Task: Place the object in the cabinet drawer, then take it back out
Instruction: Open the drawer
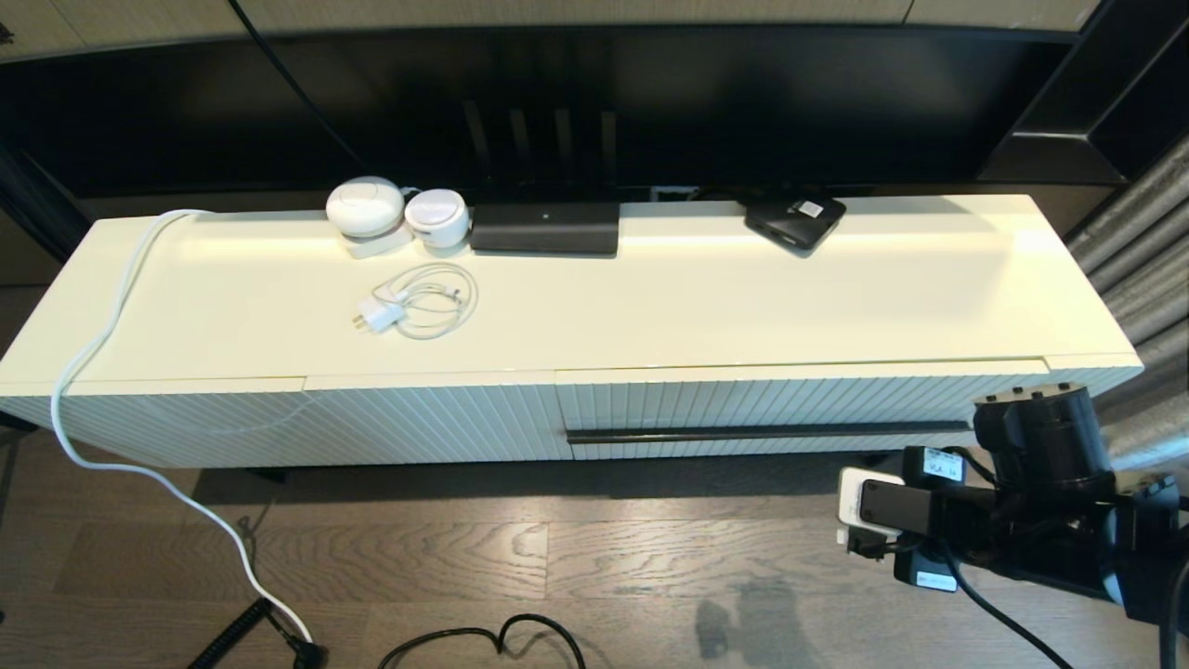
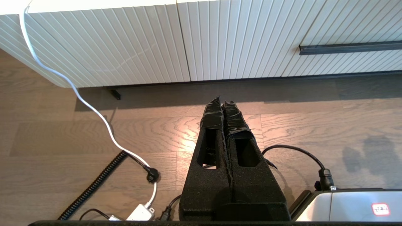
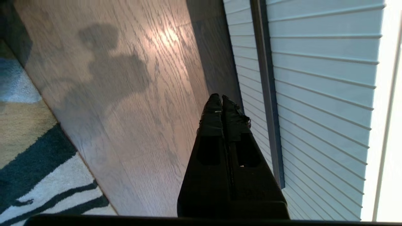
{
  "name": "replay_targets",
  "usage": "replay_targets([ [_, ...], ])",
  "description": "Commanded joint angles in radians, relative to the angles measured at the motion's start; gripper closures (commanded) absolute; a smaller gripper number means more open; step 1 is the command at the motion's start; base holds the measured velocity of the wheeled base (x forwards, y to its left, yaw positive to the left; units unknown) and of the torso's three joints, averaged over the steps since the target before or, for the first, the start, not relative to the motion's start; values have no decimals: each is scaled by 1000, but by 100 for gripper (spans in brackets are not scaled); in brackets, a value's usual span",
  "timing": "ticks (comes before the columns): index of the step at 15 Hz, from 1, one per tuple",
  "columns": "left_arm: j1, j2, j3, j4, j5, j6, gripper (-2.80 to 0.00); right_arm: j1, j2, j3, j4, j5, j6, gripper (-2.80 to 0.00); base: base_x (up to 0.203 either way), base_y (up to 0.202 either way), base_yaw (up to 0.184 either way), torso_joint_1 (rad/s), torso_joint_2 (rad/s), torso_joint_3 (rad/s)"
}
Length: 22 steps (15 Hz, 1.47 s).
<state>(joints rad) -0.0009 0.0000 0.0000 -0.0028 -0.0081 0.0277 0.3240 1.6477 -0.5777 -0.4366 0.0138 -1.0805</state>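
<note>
right arm [image 1: 1050, 502]: black housings, round capped joint with small screws, white labels, black cable
camera block [image 1: 868, 509]: white and black, perhaps a sensor
fingers [image 3: 216, 116]: black, tapered, tape-wrapped tips

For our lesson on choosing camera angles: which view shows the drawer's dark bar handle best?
The head view: the bar handle runs whole across the shut cabinet drawer. The left wrist view catches only one end of it. The right wrist view shows a close stretch beside the shut right gripper.
</note>
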Motion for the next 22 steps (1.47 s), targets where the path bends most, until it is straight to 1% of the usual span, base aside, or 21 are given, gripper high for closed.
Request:
replay_targets([
  [1,-1,2,2,0,-1,0,0,1,-46,2,3,36,-10,0,0,0,0,0,0,0],
  [5,0,2,2,0,0,0,0,2,-63,48,-3,40,-16,0,0,0,0,0,0,0],
  [6,0,2,2,0,0,0,0,6,-62,57,1,40,-14,-280,0,0,0,0,0,0],
  [12,-1,2,2,0,0,0,0,4,41,-26,-6,47,-3,-280,0,0,0,0,0,0],
  [16,0,2,2,0,0,0,0,6,121,-24,-12,60,-9,-280,0,0,0,0,0,0],
  [20,1,2,2,0,0,0,0,2,218,-45,-80,64,-6,-280,0,0,0,0,0,0],
  [22,1,2,2,0,0,0,0,-1,267,-61,-109,81,-12,-280,0,0,0,0,0,0],
])
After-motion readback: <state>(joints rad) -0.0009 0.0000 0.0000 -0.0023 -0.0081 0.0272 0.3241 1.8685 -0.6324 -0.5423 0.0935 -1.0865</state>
